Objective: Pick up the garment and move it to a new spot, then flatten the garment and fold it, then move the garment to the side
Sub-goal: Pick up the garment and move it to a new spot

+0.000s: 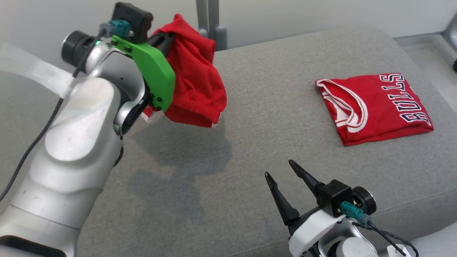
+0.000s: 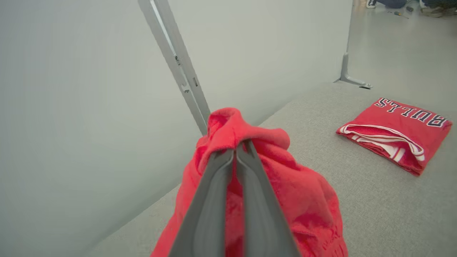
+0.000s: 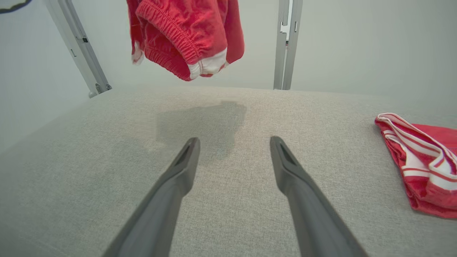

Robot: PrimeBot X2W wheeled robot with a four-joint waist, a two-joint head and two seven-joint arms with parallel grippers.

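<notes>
Head view: the garment (image 1: 194, 82) hangs in a bunch from the left gripper (image 2: 235, 152), clear above the far left part of the cushion (image 1: 271, 64).
Left gripper: its fingers (image 2: 214, 200) are pressed together on a fold of the red cloth, and the rest droops below as a lump.
Right gripper (image 1: 279, 168): spread wide, holding nothing, low over the near edge of the cushion.
Step in hand: carrying the garment to a new spot, I judge. Flattening and folding are not yet done.
How to do it well: bring it over the bare middle of the cushion and lower it until the lowest hem touches. Then draw it sideways while letting it down, so that the cloth lays out and does not pile. Let go only when most of it rests.
Right wrist view: the elastic band (image 3: 171, 35) and a white trim (image 3: 210, 66) show at the bottom of the lump, a good edge for the right gripper to take when flattening.
Around: a folded jersey (image 1: 375, 107) lies on the right part, well apart from the garment.
In the way: the jersey limits the room to the right. The posts (image 1: 210, 18) stand behind the hanging cloth, and a swing backward may catch them.
Risk: the pinch is small, so the cloth may slip if it is moved fast.
</notes>
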